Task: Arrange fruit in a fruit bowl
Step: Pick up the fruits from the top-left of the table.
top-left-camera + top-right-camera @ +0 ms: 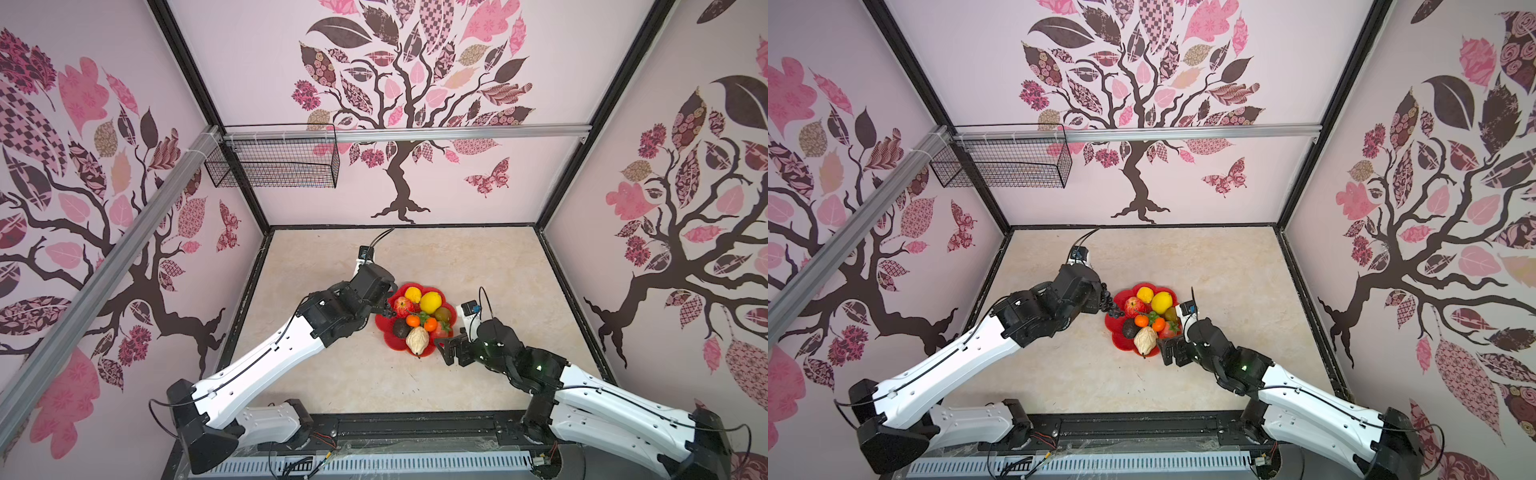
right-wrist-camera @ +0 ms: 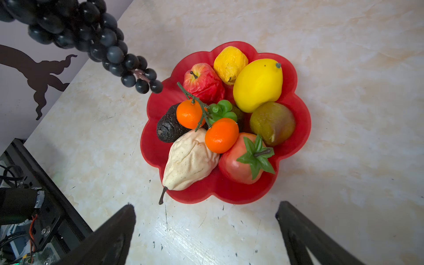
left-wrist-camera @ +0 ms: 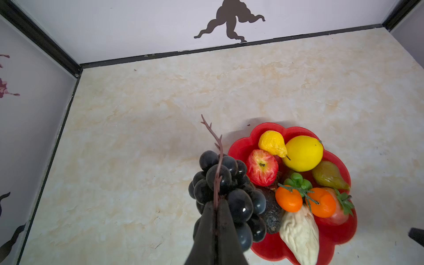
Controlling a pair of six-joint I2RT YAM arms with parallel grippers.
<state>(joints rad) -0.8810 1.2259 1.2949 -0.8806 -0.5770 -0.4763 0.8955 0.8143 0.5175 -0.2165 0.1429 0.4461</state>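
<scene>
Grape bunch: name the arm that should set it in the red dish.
Left. The left end effector is shut on the stem of the grape bunch, which hangs at the rim of the red dish, near the apple. The right end effector is open and empty, near the cream pear.

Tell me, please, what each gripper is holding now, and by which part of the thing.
The left gripper is shut on the black grape bunch, pinching it by its brown stem. The right gripper is open and holds nothing.
</scene>
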